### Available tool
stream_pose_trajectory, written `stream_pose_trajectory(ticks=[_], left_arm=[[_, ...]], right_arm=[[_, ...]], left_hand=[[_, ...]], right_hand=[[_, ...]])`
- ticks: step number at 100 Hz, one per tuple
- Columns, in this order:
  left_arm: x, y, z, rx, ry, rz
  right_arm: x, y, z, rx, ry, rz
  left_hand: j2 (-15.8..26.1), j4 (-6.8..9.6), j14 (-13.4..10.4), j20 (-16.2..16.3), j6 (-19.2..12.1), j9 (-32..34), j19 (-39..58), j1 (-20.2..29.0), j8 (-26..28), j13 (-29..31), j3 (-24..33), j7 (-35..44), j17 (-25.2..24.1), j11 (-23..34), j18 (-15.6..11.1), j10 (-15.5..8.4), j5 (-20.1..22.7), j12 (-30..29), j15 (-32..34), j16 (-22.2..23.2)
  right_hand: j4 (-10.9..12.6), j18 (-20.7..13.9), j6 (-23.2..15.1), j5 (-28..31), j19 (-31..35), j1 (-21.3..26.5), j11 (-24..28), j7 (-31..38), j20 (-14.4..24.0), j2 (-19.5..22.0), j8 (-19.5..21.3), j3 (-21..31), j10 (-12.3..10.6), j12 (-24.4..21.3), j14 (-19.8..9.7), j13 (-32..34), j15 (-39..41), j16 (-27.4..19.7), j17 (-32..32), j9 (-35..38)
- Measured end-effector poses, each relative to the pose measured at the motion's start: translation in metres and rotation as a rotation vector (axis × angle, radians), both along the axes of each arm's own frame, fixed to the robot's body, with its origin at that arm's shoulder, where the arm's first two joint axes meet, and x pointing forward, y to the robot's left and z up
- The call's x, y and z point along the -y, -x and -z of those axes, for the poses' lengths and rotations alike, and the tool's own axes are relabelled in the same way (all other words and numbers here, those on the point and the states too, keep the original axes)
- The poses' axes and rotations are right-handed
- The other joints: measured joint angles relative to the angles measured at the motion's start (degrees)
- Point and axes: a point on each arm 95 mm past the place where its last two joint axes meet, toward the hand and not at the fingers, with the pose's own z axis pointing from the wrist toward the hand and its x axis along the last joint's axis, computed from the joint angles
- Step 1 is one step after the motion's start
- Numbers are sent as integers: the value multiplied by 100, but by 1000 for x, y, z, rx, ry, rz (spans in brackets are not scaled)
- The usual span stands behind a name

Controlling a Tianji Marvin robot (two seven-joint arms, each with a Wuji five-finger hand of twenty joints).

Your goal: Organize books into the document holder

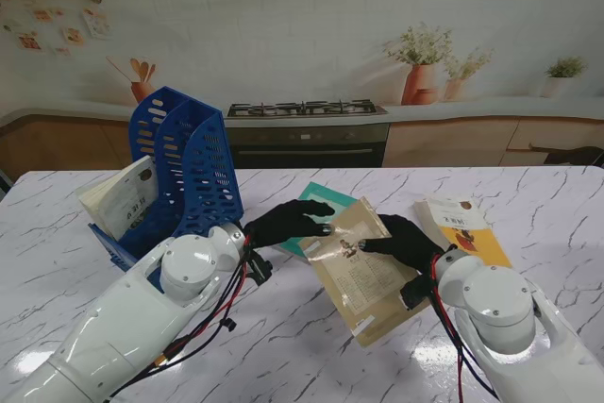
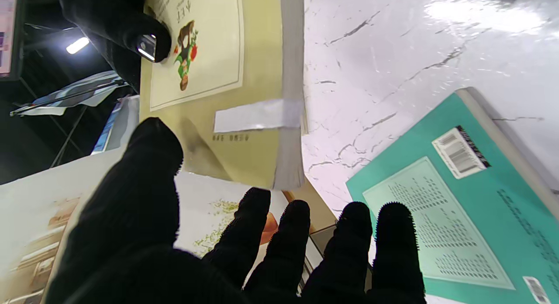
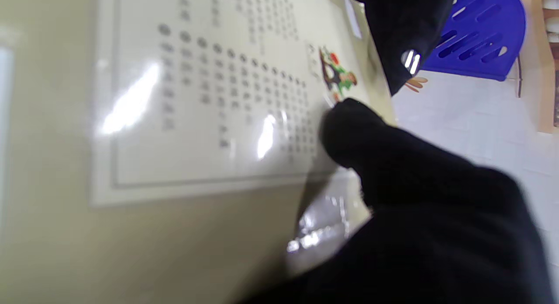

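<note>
Marble table [image 1: 311,365] lies under me; my right hand [image 1: 408,241] grips the tan book [image 1: 363,271] tilted off it, my left hand [image 1: 288,221] spread open beside its far edge, blue document holder [image 1: 189,162] farther left.

both hands [image 1: 288,223] [image 1: 406,241] raised, only the right fingers curled

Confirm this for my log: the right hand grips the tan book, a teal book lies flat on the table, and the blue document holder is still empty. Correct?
Not quite. The blue document holder already has a pale book leaning in it, as the stand view shows. The rest holds: the right hand grips the tan book, and the teal book lies flat on the table.
</note>
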Motion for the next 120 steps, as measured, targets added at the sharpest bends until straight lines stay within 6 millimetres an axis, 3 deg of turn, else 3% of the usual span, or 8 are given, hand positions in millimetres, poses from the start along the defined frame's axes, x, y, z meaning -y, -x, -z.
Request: stream_pose_trajectory(ticks=[42,65,74,77,79,98,100,120], left_arm=[[13,4,2,-57,116,64],[17,10,1,-54,113,92],[18,10,2,-54,115,90],[19,10,2,-50,121,86],[19,10,3,-46,124,83],[22,9,8,-38,142,50],[22,9,9,-38,145,46],[24,9,10,-30,185,28]], right_arm=[[-3,-9,-6,11,3,-30],[-5,-12,-7,14,3,-36],[-5,-12,-7,15,3,-36],[-5,-13,-7,15,4,-37],[-5,-13,-7,15,4,-37],[-7,-14,-9,17,1,-46],[-7,-14,-9,17,1,-47],[-8,-15,-11,19,-8,-50]], left_hand=[[-348,0,-394,1017,7,922,1825,-185,826,1649,702,1302,1373,781,208,-4,25,603,1386,985],[-505,0,-917,1419,7,1500,3047,-183,1805,2654,1380,2635,2824,2199,-150,-151,25,1940,3250,2338],[-786,0,-1354,1303,-161,2053,3710,-181,2379,3309,1787,3423,3699,2877,-498,-436,129,2549,4102,2738],[-920,-116,-1465,1244,-286,2244,3932,-174,2511,3487,1899,3720,3960,3066,-609,-549,222,2671,4274,2782],[-999,-223,-1520,1138,-379,2354,4072,-157,2581,3588,1881,3913,4131,3184,-683,-606,256,2754,4331,2783],[-1337,-229,-2034,193,-1120,3394,5173,297,2888,4670,1755,5249,5684,4038,-1371,-1122,560,3393,5207,2737],[-1341,-340,-2055,146,-1185,3505,5297,297,2926,4787,1737,5330,5777,4109,-1438,-1178,622,3394,5279,2725],[-1437,-409,-2127,121,-1306,4129,5782,290,3622,5233,1797,5459,6078,4451,-1592,-1441,1019,3440,5860,2706]], right_hand=[[0,0,0,4,8,0,0,0,110,0,76,-35,-15,37,0,0,1,24,-52,0],[0,0,2,41,13,-1,0,-2,136,0,91,-48,-20,82,0,0,112,95,-62,0],[0,0,14,48,17,-1,0,-2,199,0,91,-53,-31,87,0,0,166,97,-64,0],[0,0,14,50,18,0,0,-2,202,0,91,-53,-31,88,0,0,171,98,-65,0],[0,0,14,51,19,-1,0,-2,202,0,92,-56,-31,89,0,0,172,97,-65,0],[0,0,10,105,19,-3,-2,-2,204,0,94,-113,-64,89,0,0,204,98,-87,0],[0,-1,7,108,19,-3,-4,-2,204,0,95,-124,-75,89,0,0,204,98,-110,0],[0,0,-3,149,19,-10,-60,-2,213,-2,97,-130,-89,76,-1,0,206,98,-181,1]])
